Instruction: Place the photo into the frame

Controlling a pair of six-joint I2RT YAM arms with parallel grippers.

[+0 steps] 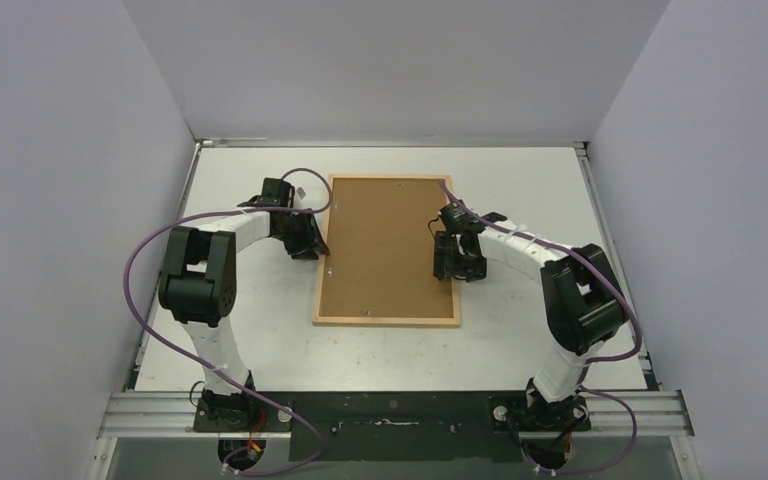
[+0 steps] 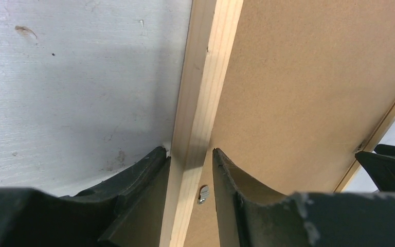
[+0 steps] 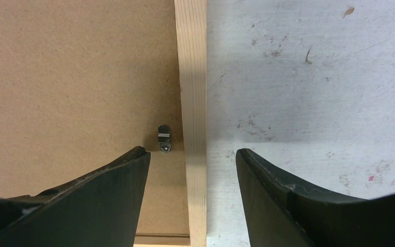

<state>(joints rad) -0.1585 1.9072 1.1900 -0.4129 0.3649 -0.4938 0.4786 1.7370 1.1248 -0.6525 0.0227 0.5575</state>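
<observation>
Bare white table [image 1: 240, 330] lies all round. A brown backing board [image 1: 385, 240] fills the frame [image 1: 385, 320], with a small metal clip [image 3: 164, 138] at its edge. The frame lies flat, back up, its long axis running away from my bases. My left claw [image 2: 187, 152] narrowly straddles its left rail; I cannot tell if it pinches. My right claw [image 3: 191, 154] stands wide astride the right rail.

light: bright, diffuse — even | shadows: soft, on table [image 3: 308, 154] by fingers [image 3: 288, 206] | focus: sharp in all views
</observation>
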